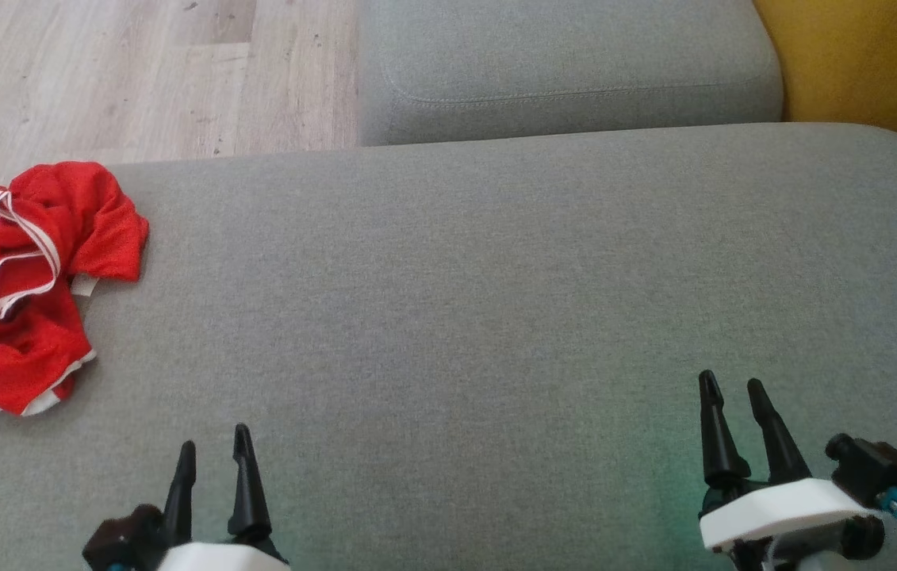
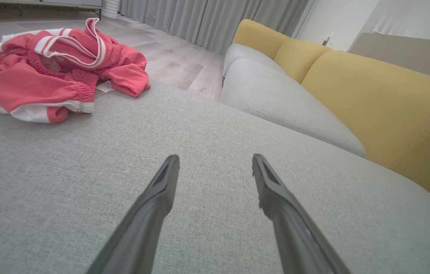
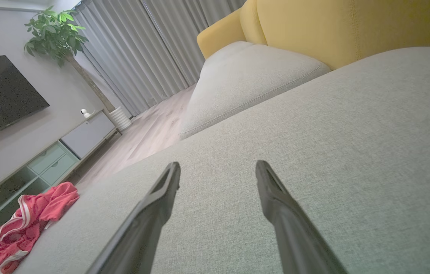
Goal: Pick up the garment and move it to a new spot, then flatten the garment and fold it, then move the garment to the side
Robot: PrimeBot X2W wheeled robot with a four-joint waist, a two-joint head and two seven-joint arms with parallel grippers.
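A crumpled red mesh garment with white stripes (image 1: 20, 285) lies at the far left edge of a wide grey fabric sofa cushion (image 1: 496, 301), beside pale wood flooring (image 1: 139, 71). The left gripper (image 1: 214, 454) and right gripper (image 1: 734, 396) hover low above the cushion, fingers spread, holding nothing, well apart from the garment.

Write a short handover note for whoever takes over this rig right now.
Left claw: open, empty, over the grey cushion.
Right claw: open, empty, over the same cushion.
Red garment: crumpled in a heap at the cushion's left edge, ahead and to the left of the left claw, not gripped.
Done: nothing yet.
Left: pick it up, move it to a new spot, flatten, fold, move it aside.
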